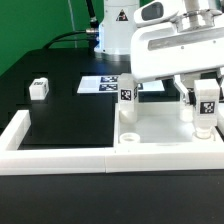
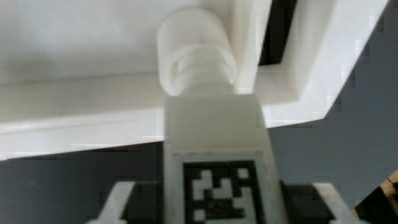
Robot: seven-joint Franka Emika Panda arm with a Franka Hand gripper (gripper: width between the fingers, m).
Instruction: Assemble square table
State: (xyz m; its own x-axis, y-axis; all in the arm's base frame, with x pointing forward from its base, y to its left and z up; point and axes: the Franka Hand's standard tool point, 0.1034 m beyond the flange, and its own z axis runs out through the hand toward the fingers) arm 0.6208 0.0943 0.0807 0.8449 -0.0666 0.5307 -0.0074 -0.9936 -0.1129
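The arm [image 1: 112, 30] is glossy white with rounded shells, and its upright column bears a small black triangular mark [image 1: 118, 15]. A silver-grey collar [image 1: 190, 8] sits above the gripper [image 1: 203, 98], whose body is a broad, boxy white block with softly rounded edges. Short grey-and-black fingers [image 1: 187, 97] hang below it. In the wrist view they show only as blurred grey-and-black edges.

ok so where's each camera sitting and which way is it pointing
exterior view: off the arm, beside the table, facing the arm's base across the fence bars and the square table; shows the arm and gripper.
wrist view: on the wrist, looking along the held leg toward the square table; only the fingers show.
shared: the held leg and the square table.
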